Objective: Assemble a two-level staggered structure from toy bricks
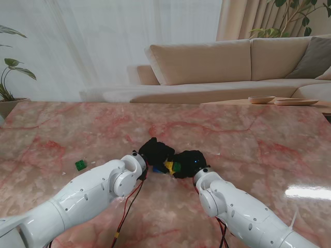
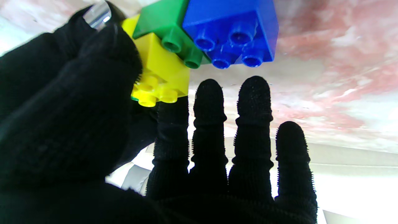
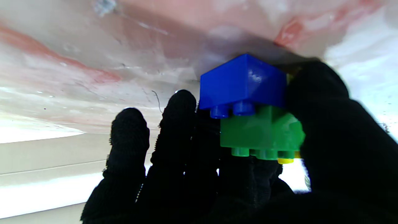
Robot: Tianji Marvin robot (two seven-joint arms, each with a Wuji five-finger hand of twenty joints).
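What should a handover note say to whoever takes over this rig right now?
Left robot hand: at the brick cluster, thumb against the yellow brick; a firm grip cannot be confirmed.
Right robot hand: thumb and fingers around the green brick.
Bricks: blue brick, green and yellow are joined in a staggered cluster between the hands, on the marble table. A spare green brick lies apart on the left.
Done: three bricks joined.
Left: check seating, release, possibly add the spare.

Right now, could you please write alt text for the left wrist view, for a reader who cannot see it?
A black-gloved left hand reaches toward three toy bricks clustered on a pink marble table: a yellow brick against its thumb, a green brick beside that, and a blue brick next to the green one. Four fingers extend with tips just short of the blue brick.
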